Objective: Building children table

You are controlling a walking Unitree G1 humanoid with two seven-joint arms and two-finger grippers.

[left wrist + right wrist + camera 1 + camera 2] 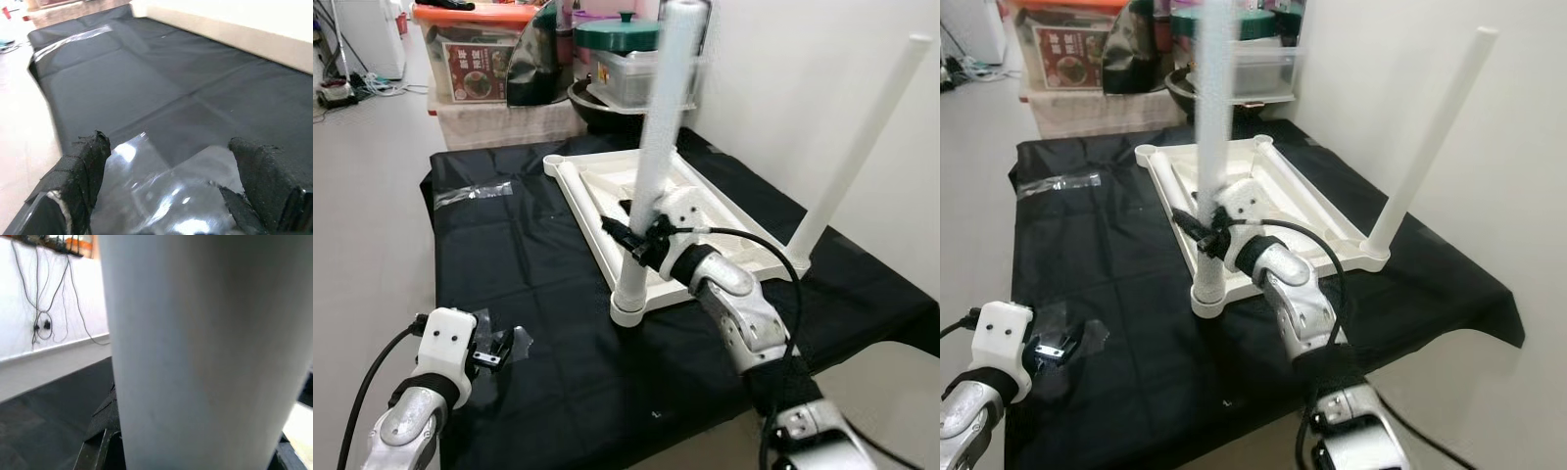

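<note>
**Second leg going into the upturned top**

While the white tabletop (695, 211) lies upside down on the black-covered table (538, 284), one leg (862, 147) stands at its near right corner. The right end effector (641, 240) pinches a second leg (661, 147) in the near left corner socket; remaining corners look empty. The left end effector (171, 196) rests spread over clear plastic wrap (161, 191). Behind, a lidded bin (475, 54) holds a printed package.

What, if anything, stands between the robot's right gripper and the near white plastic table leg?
Nothing visible does: the right gripper is closed around the near white plastic table leg, which stands upright in the corner socket of the upturned white plastic tabletop.
</note>
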